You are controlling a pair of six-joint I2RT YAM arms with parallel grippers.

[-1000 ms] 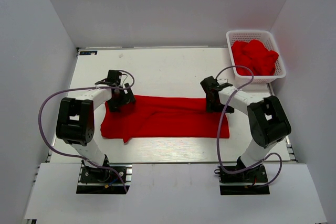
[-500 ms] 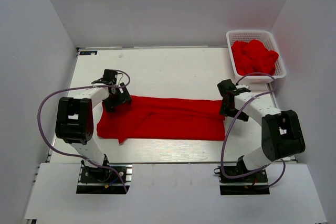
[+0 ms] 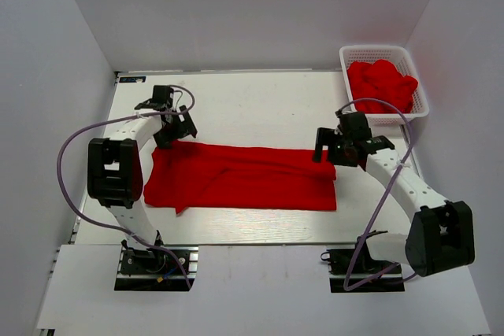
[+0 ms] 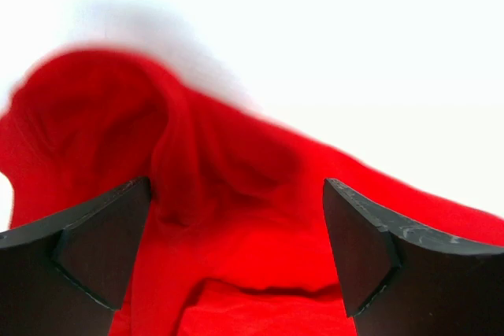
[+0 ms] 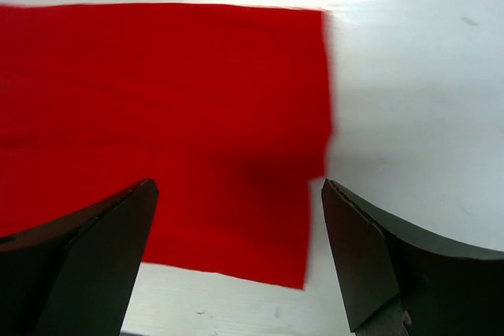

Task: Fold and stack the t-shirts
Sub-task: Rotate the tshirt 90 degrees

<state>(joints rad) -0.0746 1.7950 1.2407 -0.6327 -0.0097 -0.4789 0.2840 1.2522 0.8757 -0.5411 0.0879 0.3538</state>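
Both jaws stand spread, gripping nothing: left gripper [image 4: 236, 185] over the 10 o'clock corner of the flat red t-shirt [image 3: 244, 179], right gripper [image 5: 236, 186] above its 3 o'clock edge. Crumpled t-shirts [image 3: 382, 84] fill the basket [image 3: 378, 48] at the table's [image 3: 252, 100] 2 o'clock.

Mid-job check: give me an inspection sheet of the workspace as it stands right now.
Surface: white table, faint specks.
Job's things: one red t-shirt lying as a long folded band across the table; more red shirts heaped in the white basket at the far right corner.
Clutter: nothing seen.
Grippers: left tool open over the t-shirt's left end; right tool open over its right edge; neither holds cloth.
Cables: purple cable looping off the left arm, another off the right.
Surroundings: plain grey walls on three sides.
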